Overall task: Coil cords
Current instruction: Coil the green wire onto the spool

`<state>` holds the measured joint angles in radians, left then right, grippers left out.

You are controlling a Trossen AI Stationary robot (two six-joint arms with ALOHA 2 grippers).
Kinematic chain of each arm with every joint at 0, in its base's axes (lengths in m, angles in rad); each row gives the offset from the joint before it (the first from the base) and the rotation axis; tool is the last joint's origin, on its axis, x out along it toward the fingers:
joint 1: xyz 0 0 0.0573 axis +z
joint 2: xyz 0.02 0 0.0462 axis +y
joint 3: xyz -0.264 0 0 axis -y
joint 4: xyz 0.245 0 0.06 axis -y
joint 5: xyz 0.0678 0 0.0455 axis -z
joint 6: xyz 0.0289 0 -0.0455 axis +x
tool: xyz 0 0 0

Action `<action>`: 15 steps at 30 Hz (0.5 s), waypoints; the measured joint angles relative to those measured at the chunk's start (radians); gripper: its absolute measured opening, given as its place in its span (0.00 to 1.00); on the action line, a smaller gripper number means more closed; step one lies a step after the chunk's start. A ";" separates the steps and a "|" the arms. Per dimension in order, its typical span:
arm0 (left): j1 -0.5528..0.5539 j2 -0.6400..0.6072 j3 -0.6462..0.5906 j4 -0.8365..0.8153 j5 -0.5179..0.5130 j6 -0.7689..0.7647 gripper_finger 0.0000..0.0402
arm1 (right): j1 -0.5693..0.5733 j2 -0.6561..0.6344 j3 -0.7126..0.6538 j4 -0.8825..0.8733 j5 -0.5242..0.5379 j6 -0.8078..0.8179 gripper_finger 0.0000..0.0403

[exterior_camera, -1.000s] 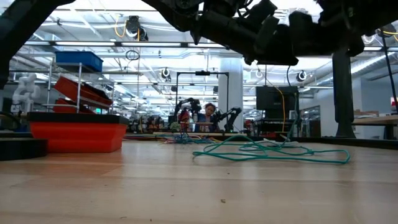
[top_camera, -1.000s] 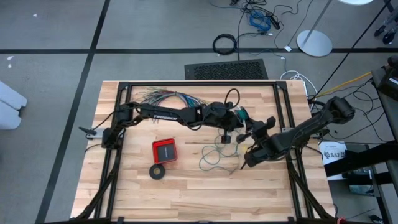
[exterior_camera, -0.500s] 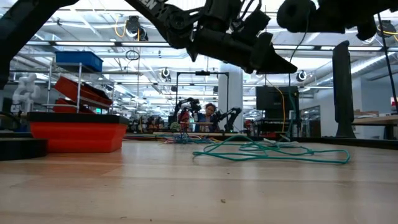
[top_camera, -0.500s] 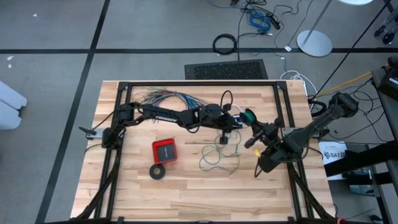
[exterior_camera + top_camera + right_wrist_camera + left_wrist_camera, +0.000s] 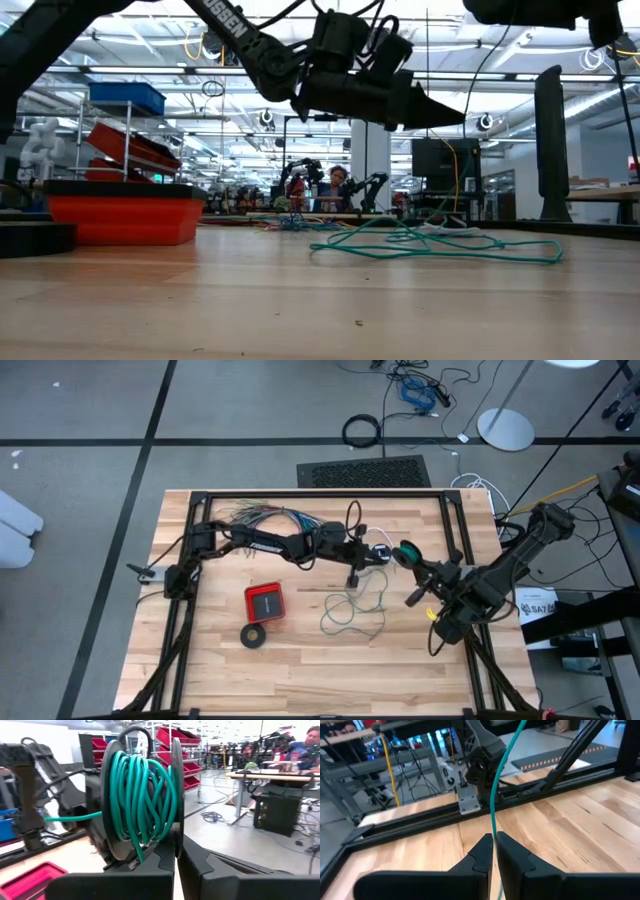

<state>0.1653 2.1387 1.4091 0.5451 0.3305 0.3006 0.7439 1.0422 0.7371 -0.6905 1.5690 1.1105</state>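
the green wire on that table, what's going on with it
Two arms are winding the teal wire onto a black spool. The right hand is shut on the spool, held up off the table. The left hand pinches the wire and feeds it toward the spool. A loose tangle lies on the wood, so coiling isn't finished.
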 joint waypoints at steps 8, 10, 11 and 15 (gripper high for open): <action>0.031 0.000 -0.007 0.039 0.039 -0.007 0.02 | 0.027 -0.007 0.000 0.013 -0.030 -0.001 0.00; 0.032 0.000 -0.007 0.050 0.091 -0.015 0.02 | 0.027 -0.007 0.000 0.013 -0.030 -0.010 0.00; 0.032 0.000 -0.007 0.046 0.114 -0.017 0.04 | 0.026 -0.009 0.000 0.013 -0.030 -0.016 0.00; 0.036 0.000 -0.007 -0.030 0.215 -0.034 0.15 | 0.026 -0.024 0.000 0.013 -0.030 -0.029 0.00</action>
<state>0.2009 2.1387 1.4017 0.5153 0.5452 0.2665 0.7696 1.0179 0.7372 -0.6777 1.5391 1.0817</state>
